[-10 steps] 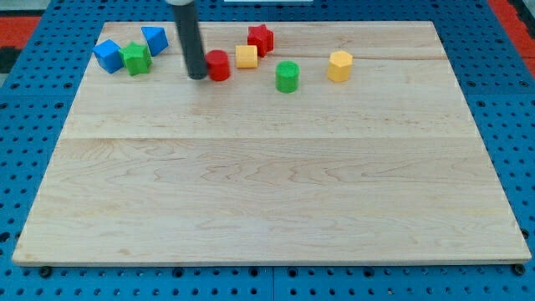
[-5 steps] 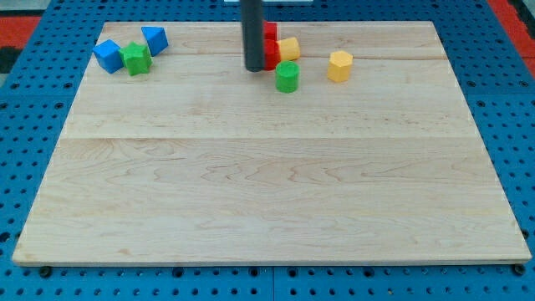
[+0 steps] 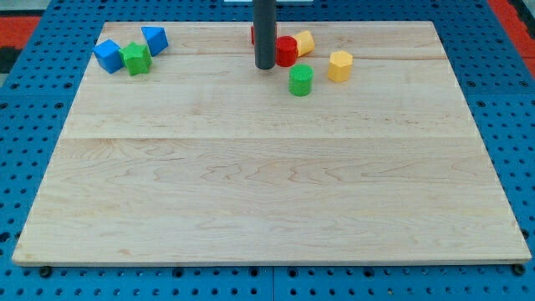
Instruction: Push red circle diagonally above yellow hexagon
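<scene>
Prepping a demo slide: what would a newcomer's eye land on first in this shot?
The dark rod coming down from the view's top, my tip set against the left side of the red circle, which has a yellow block on its right. Close by sit the green cylinder and yellow hexagon. Far off at top left, two blue blocks flank a green one.

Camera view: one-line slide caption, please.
My tip at the red circle's left, yellow hexagon farther right.

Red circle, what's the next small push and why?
Probably keep nudging toward the view's right. My tip sits against the red circle on its left; the yellow hexagon lies further right and slightly lower, with a yellow block touching the circle's right.
</scene>
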Motion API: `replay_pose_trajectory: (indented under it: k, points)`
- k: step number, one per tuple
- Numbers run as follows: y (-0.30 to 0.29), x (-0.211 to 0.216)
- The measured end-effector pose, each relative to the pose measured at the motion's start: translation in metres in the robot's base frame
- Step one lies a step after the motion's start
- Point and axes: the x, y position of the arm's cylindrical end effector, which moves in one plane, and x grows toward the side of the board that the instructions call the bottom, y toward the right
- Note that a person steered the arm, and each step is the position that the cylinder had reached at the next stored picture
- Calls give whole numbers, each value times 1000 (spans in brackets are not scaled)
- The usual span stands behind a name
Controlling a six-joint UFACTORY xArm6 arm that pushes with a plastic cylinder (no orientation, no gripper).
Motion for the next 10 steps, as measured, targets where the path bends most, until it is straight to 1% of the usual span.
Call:
replay_pose_trajectory:
  k: [1,2,3,4,5,6,9,10]
  points:
    - [-26,-5]
    - [1,-21]
    - [51,-22]
    - [81,-26]
    - [103,-35]
    - [89,-44]
    - [170,-45]
    - [134,-68]
